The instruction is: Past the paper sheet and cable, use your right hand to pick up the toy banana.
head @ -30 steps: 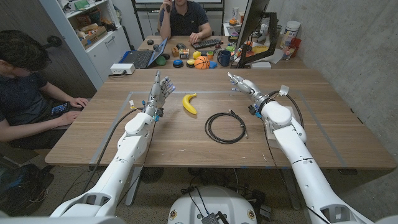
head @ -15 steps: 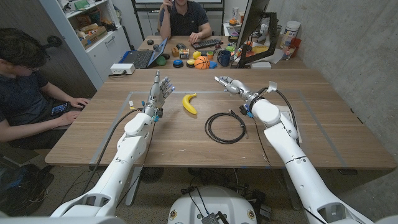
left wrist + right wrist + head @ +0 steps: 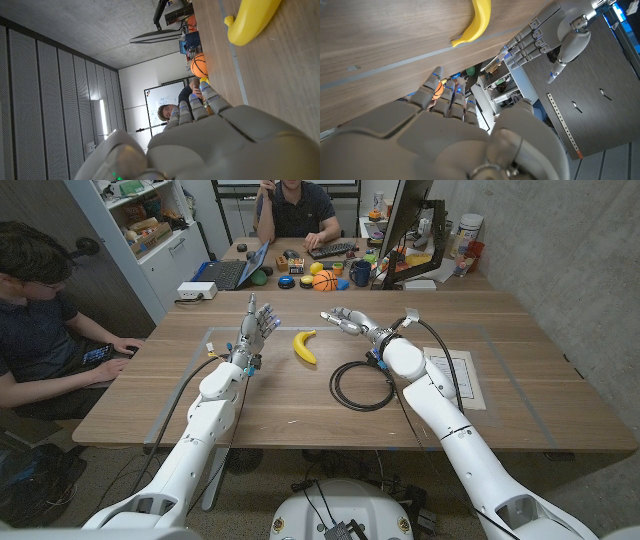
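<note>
The toy banana [image 3: 305, 346] is seen lying on the wooden table [image 3: 300, 405], between the two robot hands and past the coiled black cable [image 3: 363, 384]; it is plain yellow, curved, with its stalk end pointing away from the robot. In the head view its whole length is shown, whereas in the left wrist view only part of the toy banana [image 3: 248, 21] is caught, cut off at the picture's edge, and in the right wrist view the toy banana [image 3: 474, 22] is likewise cropped. The right hand [image 3: 345, 319] is held in the air just beside the banana, apart from it, with its fingers spread and nothing held. The left hand [image 3: 256, 330] is raised on the banana's other side, fingers upright and apart, also holding nothing; it is shown again in the right wrist view as the left hand [image 3: 540, 36]. The paper sheet [image 3: 455, 378] is partly covered by the right forearm, and its print cannot be read. An orange ball [image 3: 199, 64], perhaps a small basketball, is made out beyond the table's far edge in the left wrist view.
</note>
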